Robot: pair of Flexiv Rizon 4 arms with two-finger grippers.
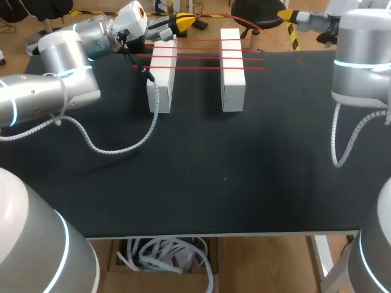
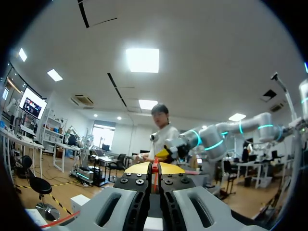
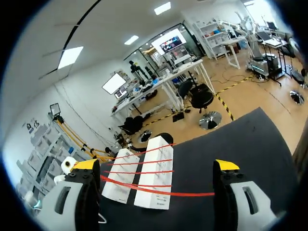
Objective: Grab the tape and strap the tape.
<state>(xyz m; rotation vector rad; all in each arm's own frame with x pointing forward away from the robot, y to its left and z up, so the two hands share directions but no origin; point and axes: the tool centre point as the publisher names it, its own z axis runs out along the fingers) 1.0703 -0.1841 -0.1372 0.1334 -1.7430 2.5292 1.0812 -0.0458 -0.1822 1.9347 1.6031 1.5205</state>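
left gripper [image 2: 154,168] clenched on the tape [image 2: 154,179], right gripper [image 3: 155,165] released; advise steady tension and a level pull across both blocks [image 1: 232,67].

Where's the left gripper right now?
Head view: left gripper sits at the table's far edge, just beyond the left white block, shut on the red tape.

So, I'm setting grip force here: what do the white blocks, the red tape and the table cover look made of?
The white blocks: probably cardboard, matte, sharp-edged. The red tape: thin flexible strip, likely plastic or fabric, stretched taut in straight lines across both blocks. The table cover: black matte cloth or felt-like mat, no glare.
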